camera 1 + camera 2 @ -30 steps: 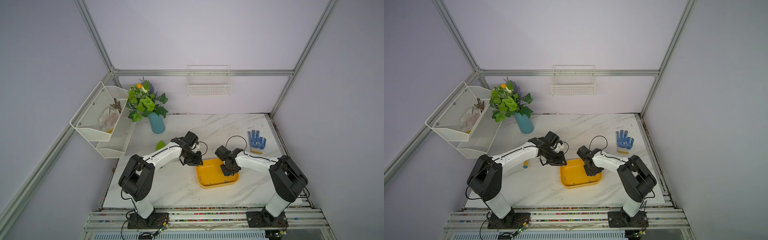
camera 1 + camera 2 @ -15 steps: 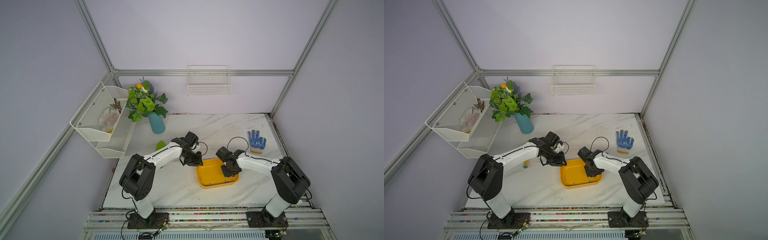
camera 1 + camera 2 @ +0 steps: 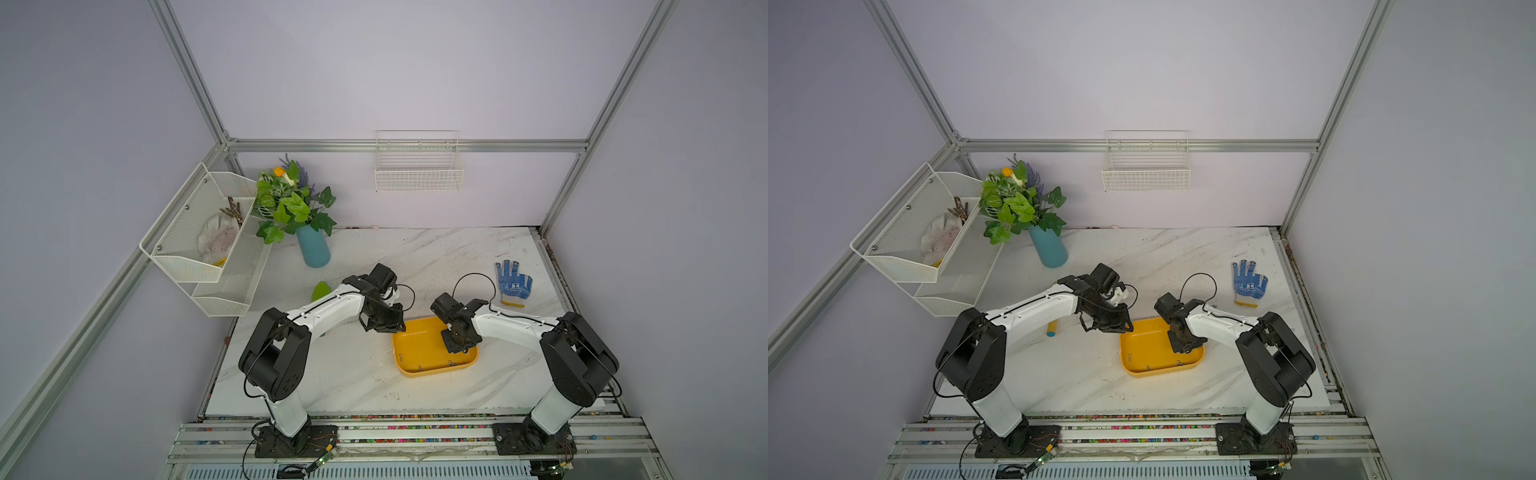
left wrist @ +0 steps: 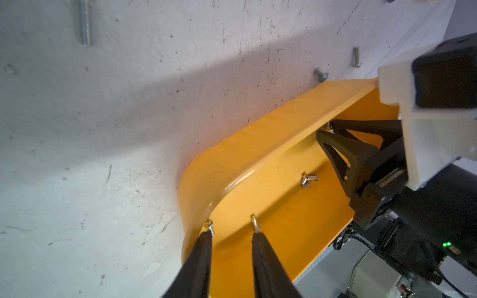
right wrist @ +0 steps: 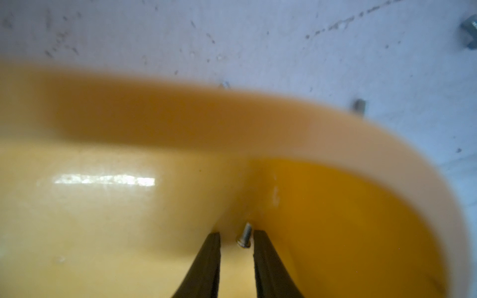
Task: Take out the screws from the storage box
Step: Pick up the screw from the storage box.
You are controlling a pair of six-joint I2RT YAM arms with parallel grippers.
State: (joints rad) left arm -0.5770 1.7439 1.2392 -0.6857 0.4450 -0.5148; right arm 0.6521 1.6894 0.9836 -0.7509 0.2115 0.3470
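Observation:
The yellow-orange storage box [image 3: 415, 345] [image 3: 1142, 345] lies on the marble table between both arms. Tiny silvery screws lie inside it [image 3: 401, 356] [image 3: 1148, 367] [image 4: 308, 178]. My left gripper [image 3: 395, 328] [image 4: 231, 234] is open at the box's far left corner. One fingertip is at the rim, the other over the floor, and a screw [image 4: 255, 223] lies just past it. My right gripper [image 3: 457, 347] [image 5: 237, 236] reaches down into the box's right part. It is open, with one screw [image 5: 245, 238] lying between its fingertips, close to one finger.
Two short screws [image 4: 320, 74] [image 4: 357, 56] and a long bolt [image 4: 85, 23] lie on the table outside the box. A blue dotted glove [image 3: 513, 284] lies at the back right. A teal vase of greenery [image 3: 313, 249] and white mesh shelves [image 3: 199, 232] stand at the left.
The right gripper has shifted slightly within the box and its jaws have narrowed a little. The left arm and the box have not moved.

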